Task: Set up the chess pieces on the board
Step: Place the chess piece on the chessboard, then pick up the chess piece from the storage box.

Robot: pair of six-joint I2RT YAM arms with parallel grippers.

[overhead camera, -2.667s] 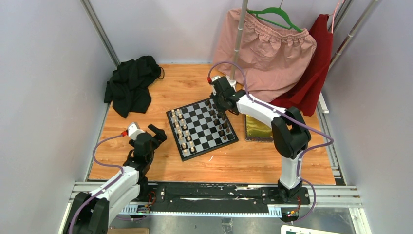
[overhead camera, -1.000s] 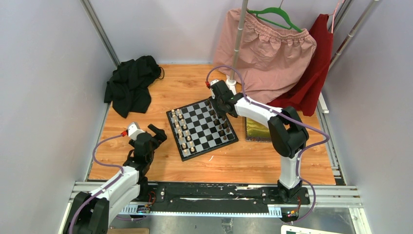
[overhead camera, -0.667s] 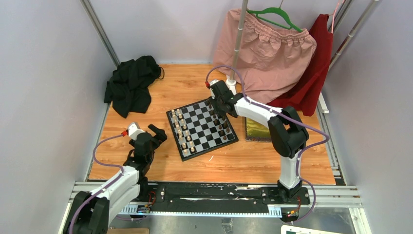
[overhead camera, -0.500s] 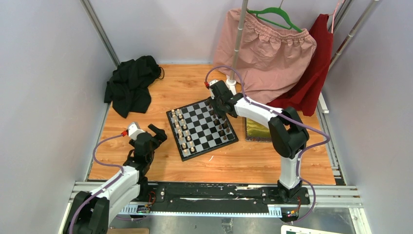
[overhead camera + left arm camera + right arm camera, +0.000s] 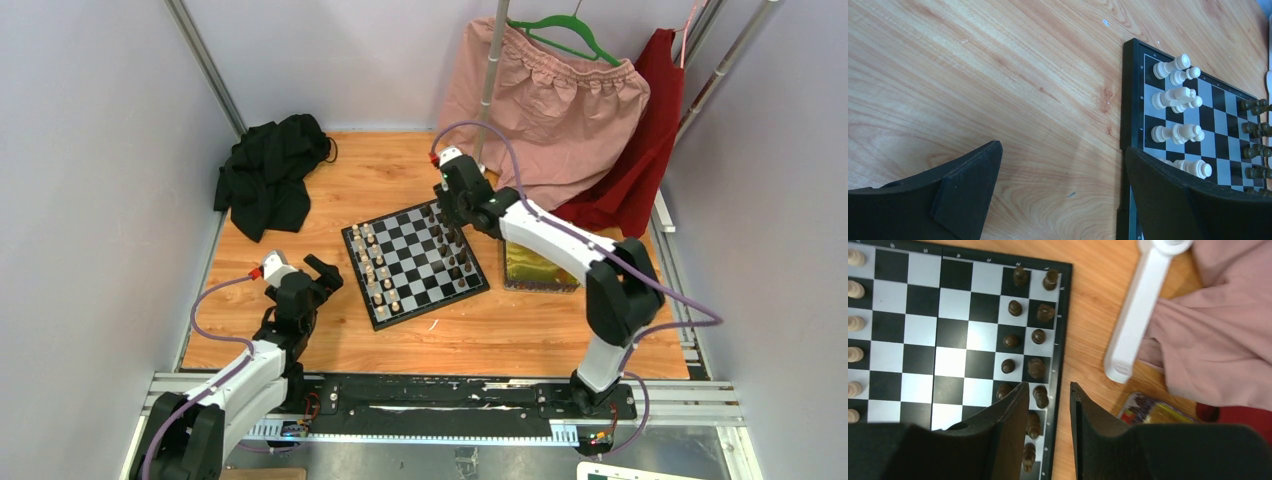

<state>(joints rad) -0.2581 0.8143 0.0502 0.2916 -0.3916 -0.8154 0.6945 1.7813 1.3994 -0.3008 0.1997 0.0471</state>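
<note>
Spanning the cell floor, the wooden table [image 5: 300,330] carries a pink garment [image 5: 560,110] and a red garment [image 5: 650,150] hung at the far right. A black cloth [image 5: 265,175] is heaped at the far left.

The board [image 5: 415,262] lies mid-table, square and skewed to the table edges. Its far right corner is covered from above by the right gripper [image 5: 447,215]. A yellow tin [image 5: 535,268] sits just beside its right edge, partly under the right arm. Bare wood lies to the board's left and along its near side.

The left gripper [image 5: 320,272] rests near the board's left edge, jaws spread wide over bare wood [image 5: 1060,150]. Its right finger cuts off the board's [image 5: 1198,130] lower part.

The right gripper [image 5: 1048,386] hangs over the board's [image 5: 948,340] dark-piece edge. Its jaws are slightly parted and pinch nothing visible, and its fingers hide several men. A white rack foot [image 5: 1138,315] lies near that corner.

The cream pieces [image 5: 372,265] line the left edge in two files running far to near. The dark pieces [image 5: 452,250] line the right edge. Individual ranks cannot be made out from above.
</note>
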